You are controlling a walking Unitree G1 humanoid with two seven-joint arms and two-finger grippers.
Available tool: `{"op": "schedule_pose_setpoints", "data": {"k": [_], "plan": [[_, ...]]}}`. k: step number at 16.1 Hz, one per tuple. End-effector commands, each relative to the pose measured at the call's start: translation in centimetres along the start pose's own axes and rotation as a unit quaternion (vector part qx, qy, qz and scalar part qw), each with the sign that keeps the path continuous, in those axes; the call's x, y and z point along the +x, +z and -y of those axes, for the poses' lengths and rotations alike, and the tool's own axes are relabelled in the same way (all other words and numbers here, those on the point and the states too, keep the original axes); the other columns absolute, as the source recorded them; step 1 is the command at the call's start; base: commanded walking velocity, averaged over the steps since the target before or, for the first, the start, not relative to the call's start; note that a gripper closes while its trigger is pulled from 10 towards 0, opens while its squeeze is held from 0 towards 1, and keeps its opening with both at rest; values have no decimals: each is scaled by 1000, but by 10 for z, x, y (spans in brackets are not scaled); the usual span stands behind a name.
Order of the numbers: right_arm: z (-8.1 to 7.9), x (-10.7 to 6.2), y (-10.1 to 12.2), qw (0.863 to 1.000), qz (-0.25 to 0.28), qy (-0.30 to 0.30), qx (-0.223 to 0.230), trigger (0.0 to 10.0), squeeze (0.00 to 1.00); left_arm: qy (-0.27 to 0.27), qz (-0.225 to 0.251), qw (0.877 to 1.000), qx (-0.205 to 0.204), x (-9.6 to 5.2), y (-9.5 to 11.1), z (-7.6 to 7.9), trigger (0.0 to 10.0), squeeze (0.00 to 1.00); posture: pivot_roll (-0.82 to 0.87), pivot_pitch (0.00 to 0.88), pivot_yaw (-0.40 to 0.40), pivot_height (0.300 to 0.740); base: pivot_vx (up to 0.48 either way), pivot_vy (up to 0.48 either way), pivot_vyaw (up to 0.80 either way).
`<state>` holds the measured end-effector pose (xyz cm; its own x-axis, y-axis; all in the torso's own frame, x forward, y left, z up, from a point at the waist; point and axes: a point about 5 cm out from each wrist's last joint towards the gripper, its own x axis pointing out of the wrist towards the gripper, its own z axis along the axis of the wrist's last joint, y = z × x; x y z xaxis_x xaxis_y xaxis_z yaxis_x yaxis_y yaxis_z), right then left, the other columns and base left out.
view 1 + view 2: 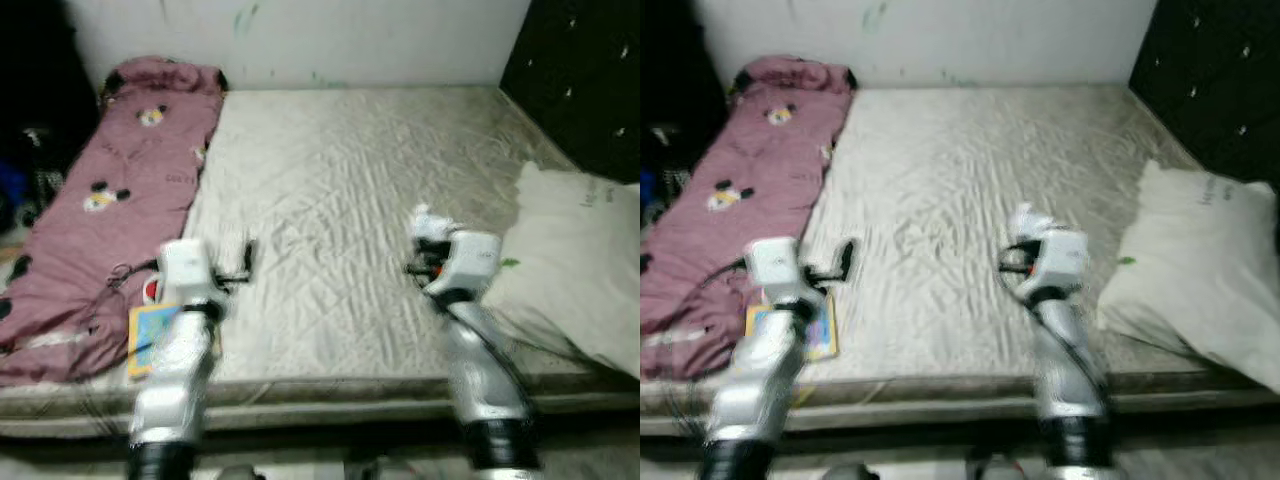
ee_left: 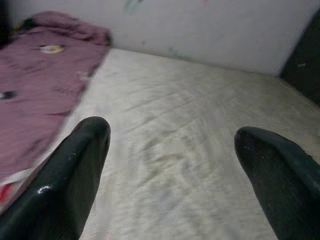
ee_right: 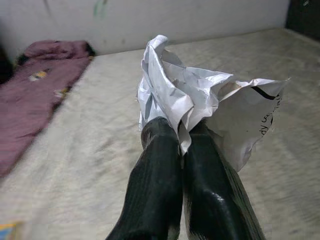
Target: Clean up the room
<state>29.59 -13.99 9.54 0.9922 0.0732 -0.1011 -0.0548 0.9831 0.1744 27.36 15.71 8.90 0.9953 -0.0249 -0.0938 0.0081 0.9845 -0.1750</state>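
Observation:
My right gripper [image 3: 181, 131] is shut on a crumpled white paper [image 3: 200, 97], held above the pale mattress [image 1: 340, 170]; in the eye views the paper [image 1: 430, 224] pokes out past the wrist. My left gripper [image 2: 172, 137] hovers open over the mattress near its left front, its two black fingers [image 2: 75, 165] wide apart with nothing between them. In the left eye view the left gripper [image 1: 244, 262] points toward the middle of the bed.
A mauve blanket with cartoon prints [image 1: 110, 190] lies along the bed's left side. A colourful book [image 1: 152, 335] rests at the front left edge. A white pillow [image 1: 570, 260] sits at the right. Dark headboard [image 1: 585, 80] at the far right; white wall behind.

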Motion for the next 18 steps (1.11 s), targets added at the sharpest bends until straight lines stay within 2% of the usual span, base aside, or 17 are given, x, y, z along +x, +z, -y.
{"op": "schedule_pose_setpoints", "data": {"k": [1,11,14,18], "plan": [[6,1,4,1000,5,-6,-6,10000,0,-10,9,1000,-4,4,5,7,10000,0,-127,0,22,740,0,480,-725],[4,2,1,1000,-7,2,-5,10000,0,-10,8,1000,-8,4,5,9,10000,0,-123,0,16,740,0,480,-47],[0,3,1,1000,-1,18,-19,10000,0,-11,18,1000,-12,4,6,9,10000,0,-120,0,14,740,0,480,0],[-1,4,1,999,-1,17,-28,10000,0,-2,16,1000,2,4,7,8,10000,0,-120,0,14,740,0,0,0]]}}
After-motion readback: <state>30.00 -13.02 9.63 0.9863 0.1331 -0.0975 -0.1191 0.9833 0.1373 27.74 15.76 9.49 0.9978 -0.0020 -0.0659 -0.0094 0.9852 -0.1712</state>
